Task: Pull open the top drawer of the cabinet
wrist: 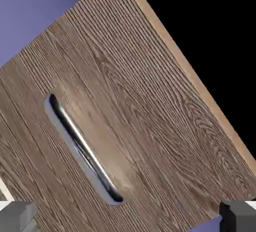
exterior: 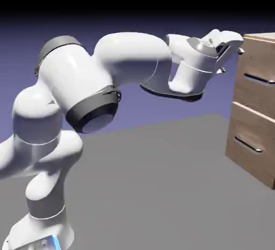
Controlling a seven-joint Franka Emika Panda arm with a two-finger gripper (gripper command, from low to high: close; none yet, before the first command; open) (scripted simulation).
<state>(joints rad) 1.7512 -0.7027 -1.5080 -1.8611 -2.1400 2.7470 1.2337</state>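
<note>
Blue-violet backdrop fills the room behind a grey surface [exterior: 161, 179] that lies bare between the robot and the cabinet [exterior: 257, 109] at its right edge. From the claw [exterior: 232, 50] outward: its jaws stand wide with nothing between them, level with the upper corner of the cabinet and just short of the top drawer [exterior: 259, 66], whose front looks flush and shut. In the hand view the silver bar handle [wrist: 84, 147] runs on a slant, off to one side of the line between the fingertips [wrist: 239, 216], so the likely failure is closing on wood or beside the bar, or knocking the drawer's top edge, because the hand is rolled and sits high. The lower drawer [exterior: 252, 136] has a like handle and could be mistaken. Room for moving is generous behind and below the arm; only the cabinet's face hems it in.
</note>
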